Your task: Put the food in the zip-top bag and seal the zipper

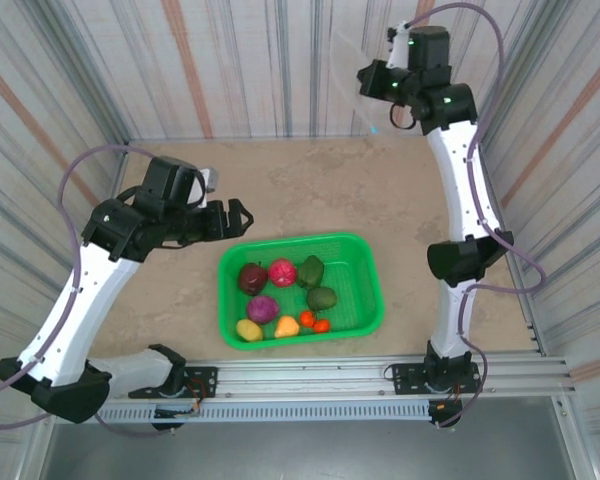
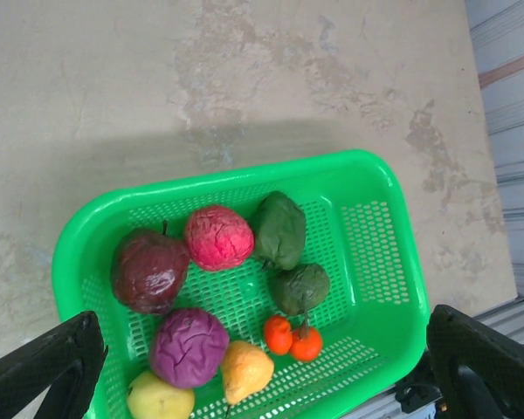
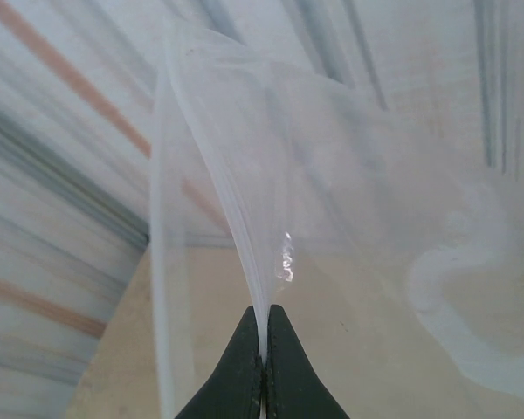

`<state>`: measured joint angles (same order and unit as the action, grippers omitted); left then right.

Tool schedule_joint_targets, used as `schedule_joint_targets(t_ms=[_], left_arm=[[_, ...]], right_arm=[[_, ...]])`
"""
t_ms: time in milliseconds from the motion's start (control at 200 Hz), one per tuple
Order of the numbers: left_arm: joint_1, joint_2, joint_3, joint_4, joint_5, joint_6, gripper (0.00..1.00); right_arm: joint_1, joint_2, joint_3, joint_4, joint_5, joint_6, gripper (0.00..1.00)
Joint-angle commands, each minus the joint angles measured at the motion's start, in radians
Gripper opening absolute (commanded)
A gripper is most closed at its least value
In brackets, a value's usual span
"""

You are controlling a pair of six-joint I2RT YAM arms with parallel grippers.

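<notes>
A: Where is the clear crinkly plastic bag (image 3: pixel 349 192)?
B: Aloft by the back wall (image 1: pixel 280 70), pinched between the right arm's clenched black fingers (image 3: pixel 244 367).
A: The small toy fruits and vegetables (image 2: pixel 218 237)?
B: In the green mesh basket (image 2: pixel 371 175) on the beige worktop (image 2: pixel 113 87); left fingers (image 2: pixel 44 367) spread wide nearby, empty.

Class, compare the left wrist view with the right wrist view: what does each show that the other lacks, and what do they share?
Left wrist: the green basket holding the food, left jaws wide open. Right wrist: the clear zip-top bag pinched in shut right jaws. Shared: the tan table and striped wall.
</notes>
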<state>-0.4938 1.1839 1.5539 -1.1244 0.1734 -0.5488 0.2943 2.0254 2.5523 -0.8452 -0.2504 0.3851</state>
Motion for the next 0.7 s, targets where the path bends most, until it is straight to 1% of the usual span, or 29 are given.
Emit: schedule_joint_targets(t_ms=[0, 60, 130, 170, 245, 281, 341, 381, 426, 526, 566, 611, 696], left_arm=[[0.061, 0.018, -0.021, 0.067, 0.134, -0.021, 0.99], [0.093, 0.022, -0.065, 0.139, 0.214, -0.063, 0.99], [0.09, 0.037, -0.094, 0.213, 0.263, -0.102, 0.99], [0.079, 0.04, -0.115, 0.255, 0.249, -0.126, 0.99], [0.073, 0.023, -0.181, 0.325, 0.18, -0.177, 0.99], [0.081, 0.018, -0.218, 0.362, 0.176, -0.197, 0.99], [0.097, 0.028, -0.259, 0.412, 0.202, -0.256, 0.99], [0.115, 0.049, -0.283, 0.449, 0.263, -0.309, 0.99], [0.133, 0.071, -0.313, 0.504, 0.323, -0.367, 0.99], [0.189, 0.117, -0.383, 0.58, 0.393, -0.496, 0.99], [0.208, 0.136, -0.422, 0.651, 0.44, -0.546, 0.99], [0.219, 0.162, -0.458, 0.762, 0.486, -0.602, 0.99], [0.219, 0.215, -0.471, 0.93, 0.515, -0.662, 0.99]], right_arm=[[0.089, -0.024, -0.155, -0.142, 0.139, -0.062, 0.0], [0.148, -0.058, -0.269, -0.102, 0.152, -0.033, 0.0], [0.202, -0.088, -0.408, -0.027, 0.153, 0.033, 0.0], [0.223, -0.095, -0.475, 0.016, 0.142, 0.088, 0.0], [0.256, -0.1, -0.581, 0.102, 0.115, 0.201, 0.0], [0.269, -0.097, -0.616, 0.138, 0.103, 0.248, 0.0], [0.283, -0.076, -0.644, 0.173, 0.075, 0.31, 0.0], [0.293, -0.06, -0.643, 0.177, 0.063, 0.33, 0.0], [0.304, -0.049, -0.639, 0.17, 0.072, 0.338, 0.0], [0.313, -0.054, -0.661, 0.208, 0.096, 0.372, 0.0], [0.312, -0.064, -0.669, 0.243, 0.104, 0.393, 0.0], [0.31, -0.076, -0.718, 0.285, 0.107, 0.42, 0.0], [0.307, -0.085, -0.737, 0.344, 0.099, 0.461, 0.0]])
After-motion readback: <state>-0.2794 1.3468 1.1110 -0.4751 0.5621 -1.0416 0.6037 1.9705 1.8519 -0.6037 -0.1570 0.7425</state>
